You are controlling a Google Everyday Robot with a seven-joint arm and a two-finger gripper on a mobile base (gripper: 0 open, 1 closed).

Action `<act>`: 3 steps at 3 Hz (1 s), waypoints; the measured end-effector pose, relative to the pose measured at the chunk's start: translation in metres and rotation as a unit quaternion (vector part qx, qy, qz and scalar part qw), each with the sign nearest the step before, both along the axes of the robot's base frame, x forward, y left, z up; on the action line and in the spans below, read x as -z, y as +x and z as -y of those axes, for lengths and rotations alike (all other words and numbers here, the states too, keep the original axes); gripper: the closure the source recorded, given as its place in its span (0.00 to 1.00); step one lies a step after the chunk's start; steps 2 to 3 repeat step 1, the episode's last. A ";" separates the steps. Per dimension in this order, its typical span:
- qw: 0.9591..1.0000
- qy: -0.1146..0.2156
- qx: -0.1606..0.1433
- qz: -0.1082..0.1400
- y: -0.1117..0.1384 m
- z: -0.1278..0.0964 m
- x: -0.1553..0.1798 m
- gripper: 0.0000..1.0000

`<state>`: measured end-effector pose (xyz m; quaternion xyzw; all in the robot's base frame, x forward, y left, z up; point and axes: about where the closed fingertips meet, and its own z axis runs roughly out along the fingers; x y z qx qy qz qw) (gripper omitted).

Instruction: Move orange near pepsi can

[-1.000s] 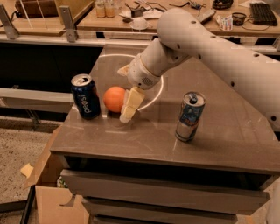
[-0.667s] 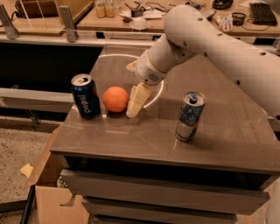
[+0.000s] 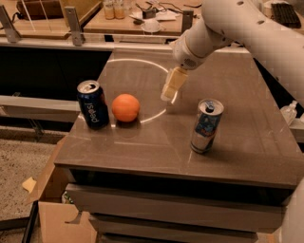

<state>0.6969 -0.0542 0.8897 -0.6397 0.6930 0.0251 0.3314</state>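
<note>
The orange (image 3: 126, 107) rests on the brown table (image 3: 142, 152), just right of the dark blue pepsi can (image 3: 93, 104), with a small gap between them. The can stands upright near the table's left edge. My gripper (image 3: 167, 95) hangs from the white arm above the table, up and to the right of the orange and clear of it. It holds nothing.
A taller silver can with blue-red print (image 3: 205, 126) stands upright right of centre. A white circle is marked on the tabletop (image 3: 142, 61). A cardboard box (image 3: 52, 218) sits on the floor at lower left. A cluttered counter (image 3: 118, 14) runs behind.
My gripper has drawn back from beside the orange, up and to the right. The orange stays where it was beside the pepsi can.
</note>
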 end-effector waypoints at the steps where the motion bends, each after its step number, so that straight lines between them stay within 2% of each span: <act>1: 1.000 0.001 -0.001 -0.001 -0.001 -0.001 0.001 0.00; 3: 1.000 0.001 -0.001 -0.001 -0.001 -0.001 0.001 0.00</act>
